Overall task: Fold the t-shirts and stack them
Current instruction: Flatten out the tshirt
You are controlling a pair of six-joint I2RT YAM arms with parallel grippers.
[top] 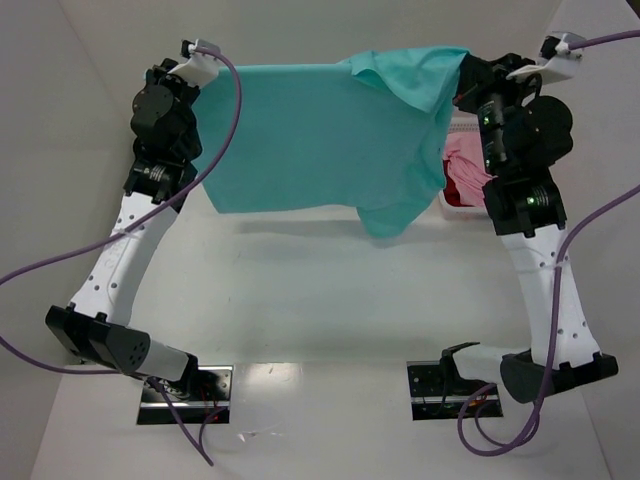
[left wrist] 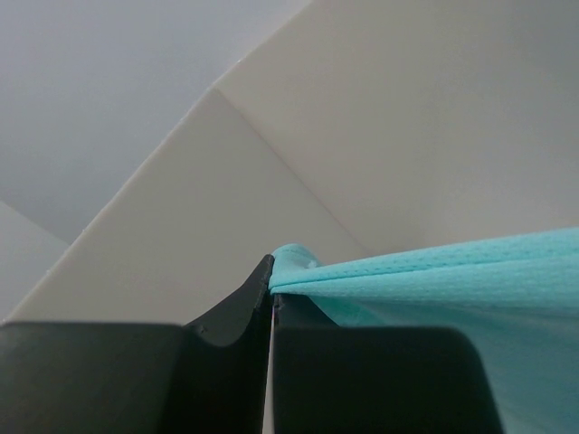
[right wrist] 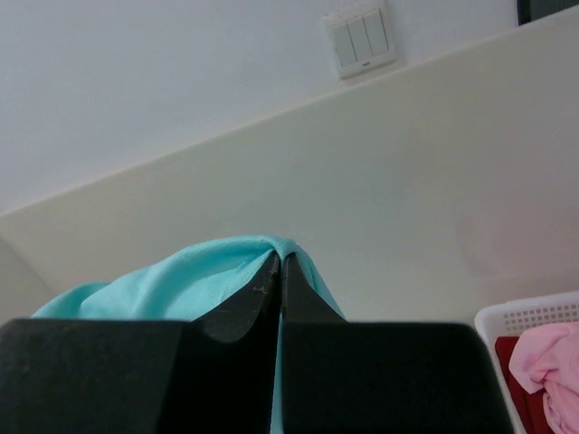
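Observation:
A teal t-shirt [top: 320, 135] hangs stretched in the air between both arms, above the far half of the table. My left gripper [left wrist: 272, 280] is shut on its left edge [left wrist: 434, 271]. My right gripper [right wrist: 280, 262] is shut on the other edge, where teal cloth [right wrist: 181, 280] drapes over the fingertips. A sleeve flap [top: 410, 75] folds over near the right grip and a corner [top: 385, 222] hangs lower. A light pink t-shirt [top: 465, 160] and a dark red t-shirt [top: 462, 192] lie in the basket, partly hidden by the right arm.
A white plastic basket [right wrist: 534, 316] stands at the far right of the table, behind the right arm [top: 520, 140]. Purple cables [top: 90, 250] loop beside both arms. White walls enclose the table; a light switch [right wrist: 362, 38] is on the wall.

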